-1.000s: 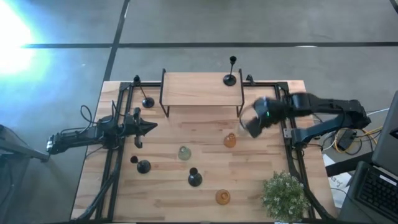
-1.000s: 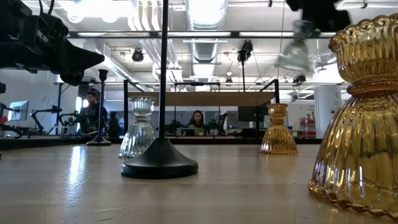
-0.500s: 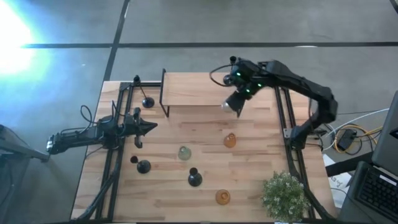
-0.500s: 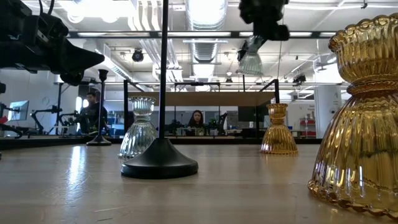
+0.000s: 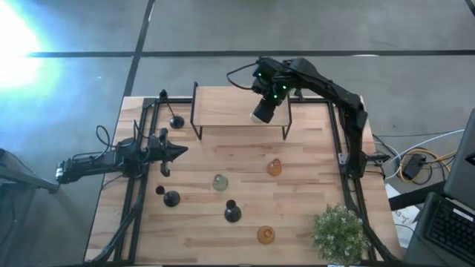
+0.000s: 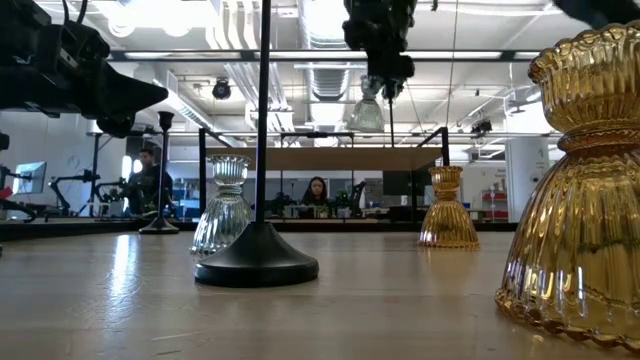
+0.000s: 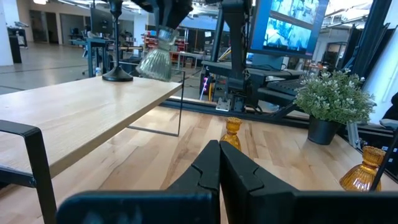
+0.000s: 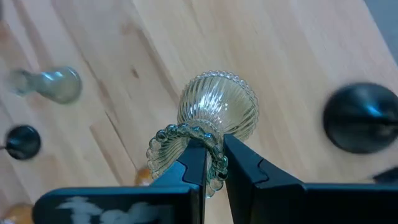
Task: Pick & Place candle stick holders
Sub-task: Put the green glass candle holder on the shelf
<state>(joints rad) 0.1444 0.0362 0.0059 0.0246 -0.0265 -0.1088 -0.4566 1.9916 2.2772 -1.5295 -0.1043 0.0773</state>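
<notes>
Right gripper (image 8: 212,163) pinches the beaded rim of a squat, ribbed pale-green glass candle stick holder (image 8: 211,118), held above the raised wooden shelf (image 5: 230,107) at twelve o'clock on the table. Lower it gently and level, clear of the black round-based holder (image 8: 360,118) nearby. Left gripper (image 7: 219,168) waits at nine o'clock, fingers pressed together.

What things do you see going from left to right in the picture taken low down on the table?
Far black holder → pale-green glass holder → near black holder → right pincer holding a glass holder in the air → small amber holder → big amber holder.
</notes>
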